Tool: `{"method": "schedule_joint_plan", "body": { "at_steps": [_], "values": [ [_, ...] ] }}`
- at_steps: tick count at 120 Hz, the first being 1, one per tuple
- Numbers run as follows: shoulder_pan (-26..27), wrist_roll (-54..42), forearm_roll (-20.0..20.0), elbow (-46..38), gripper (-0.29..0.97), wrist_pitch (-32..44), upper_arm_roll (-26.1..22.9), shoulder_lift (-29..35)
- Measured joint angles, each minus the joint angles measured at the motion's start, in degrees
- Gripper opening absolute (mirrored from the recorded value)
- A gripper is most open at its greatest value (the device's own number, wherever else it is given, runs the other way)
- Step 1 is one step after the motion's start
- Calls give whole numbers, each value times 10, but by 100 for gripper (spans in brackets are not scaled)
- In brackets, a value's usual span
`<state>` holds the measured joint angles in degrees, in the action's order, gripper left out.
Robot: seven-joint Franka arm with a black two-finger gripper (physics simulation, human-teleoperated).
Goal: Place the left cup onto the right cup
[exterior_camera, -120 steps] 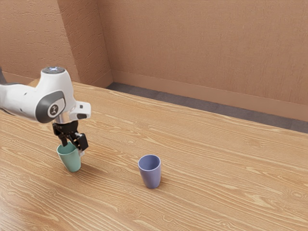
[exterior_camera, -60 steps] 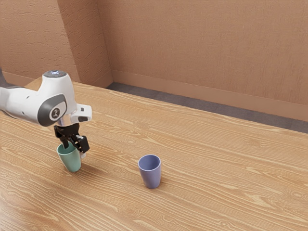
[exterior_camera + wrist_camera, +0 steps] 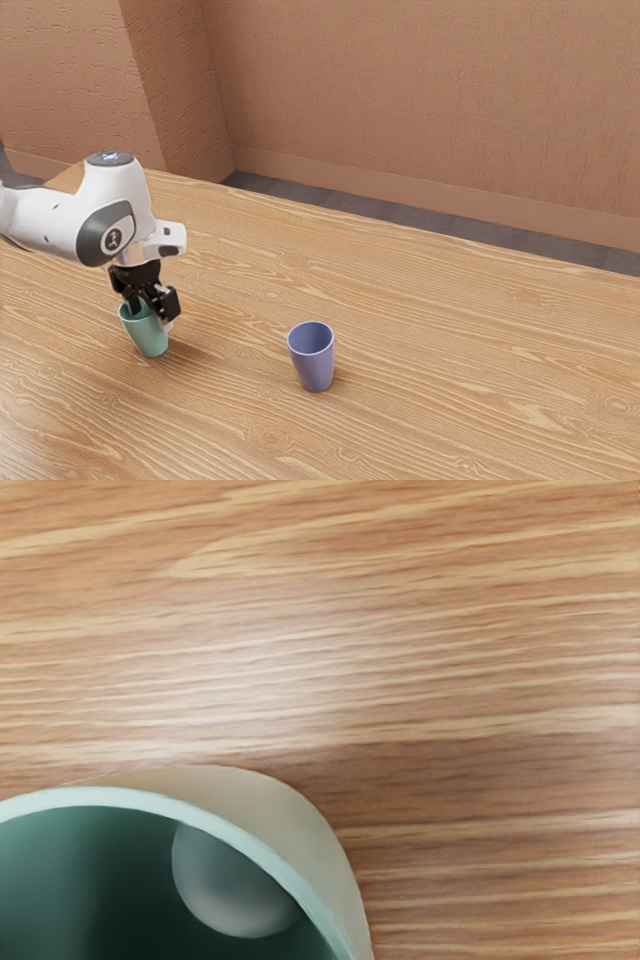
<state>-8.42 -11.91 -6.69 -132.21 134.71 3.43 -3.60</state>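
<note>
The green cup stands on the wooden table at the exterior view's left, upright. My gripper is down on its rim, one finger inside and one outside, still open around the wall. In the wrist view the green cup lies right under my hand, with its round grey bottom showing inside its wall. The purple cup stands upright and open-topped some way toward the exterior view's right of the green one, apart from my gripper.
The wooden table stretches wide to the exterior view's right and toward the front. Brown walls and a grey floor strip lie behind the table's far edge.
My hand has shifted a little toward the exterior view's left and settled lower on the green cup's rim. Both cups stay where they were.
</note>
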Motion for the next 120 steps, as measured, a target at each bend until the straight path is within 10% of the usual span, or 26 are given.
{"method": "schedule_joint_plan", "body": {
  "at_steps": [120],
  "values": [
    [0,3,2,0,-1,17,0,-14]
  ]
}}
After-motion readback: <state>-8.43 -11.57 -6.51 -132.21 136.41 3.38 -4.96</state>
